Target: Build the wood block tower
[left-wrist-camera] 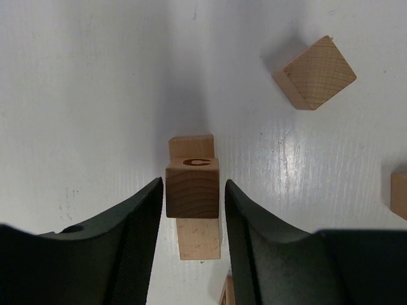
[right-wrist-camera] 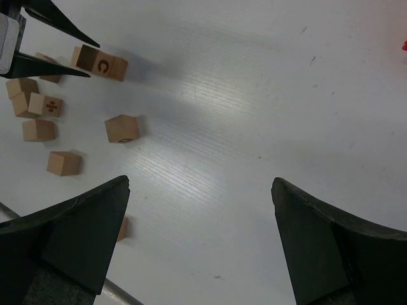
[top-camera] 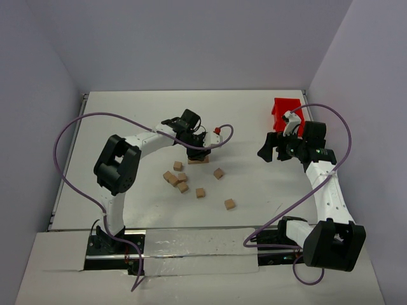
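left hand [top-camera: 198, 151] over tower [top-camera: 200, 160] | wood blocks [top-camera: 182, 187] loose beside it

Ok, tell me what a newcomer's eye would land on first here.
The left hand hovers mid-table, straddling a cube marked C that lines up with other cubes. Loose wood blocks lie scattered just on its near side. At the far right, the red bin stands out behind the open, empty right hand.

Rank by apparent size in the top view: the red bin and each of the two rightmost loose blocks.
1. red bin, largest, though the right arm hides part of it.
2. nearer block and farther block: they look alike, so I will not rank them.
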Robot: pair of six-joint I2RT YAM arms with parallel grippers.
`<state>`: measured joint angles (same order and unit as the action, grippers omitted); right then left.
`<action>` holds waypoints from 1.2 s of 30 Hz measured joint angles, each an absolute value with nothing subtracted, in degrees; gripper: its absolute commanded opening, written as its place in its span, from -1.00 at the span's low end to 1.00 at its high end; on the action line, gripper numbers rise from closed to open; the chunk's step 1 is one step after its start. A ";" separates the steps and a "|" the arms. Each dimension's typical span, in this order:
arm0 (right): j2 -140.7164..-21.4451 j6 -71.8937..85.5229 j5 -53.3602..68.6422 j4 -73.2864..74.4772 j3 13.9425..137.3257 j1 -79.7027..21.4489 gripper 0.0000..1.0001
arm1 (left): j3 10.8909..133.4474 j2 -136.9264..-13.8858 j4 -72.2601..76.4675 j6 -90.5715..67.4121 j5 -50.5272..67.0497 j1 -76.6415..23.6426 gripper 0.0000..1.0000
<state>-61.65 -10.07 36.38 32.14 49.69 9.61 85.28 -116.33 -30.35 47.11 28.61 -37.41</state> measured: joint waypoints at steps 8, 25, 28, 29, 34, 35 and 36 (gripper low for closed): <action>-61.76 -10.06 36.38 32.14 49.67 9.61 0.99 | 85.19 -116.32 -30.00 46.88 28.19 -37.41 0.37; -61.95 -9.87 36.50 32.12 49.43 9.61 0.99 | 78.80 -102.18 -34.50 52.68 31.37 -30.22 0.41; -62.23 -9.85 36.60 32.12 49.43 9.61 0.99 | 76.71 -98.91 -36.12 55.63 31.52 -27.33 0.38; -62.32 -9.85 36.63 32.12 49.43 9.61 0.99 | 75.85 -98.45 -36.50 56.57 31.53 -26.94 0.38; -62.46 -9.85 36.66 32.12 49.43 9.61 0.99 | 71.23 -99.14 -38.43 59.84 31.53 -26.85 0.37; -62.46 -9.85 36.64 32.12 49.43 9.61 0.99 | 70.75 -99.56 -38.68 60.27 31.53 -26.85 0.37; -62.46 -9.85 36.64 32.12 49.43 9.61 0.99 | 70.53 -100.12 -38.89 60.63 31.53 -26.85 0.36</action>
<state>-62.46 -9.85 36.64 32.12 49.43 9.61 70.53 -100.12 -38.89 60.63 31.53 -26.85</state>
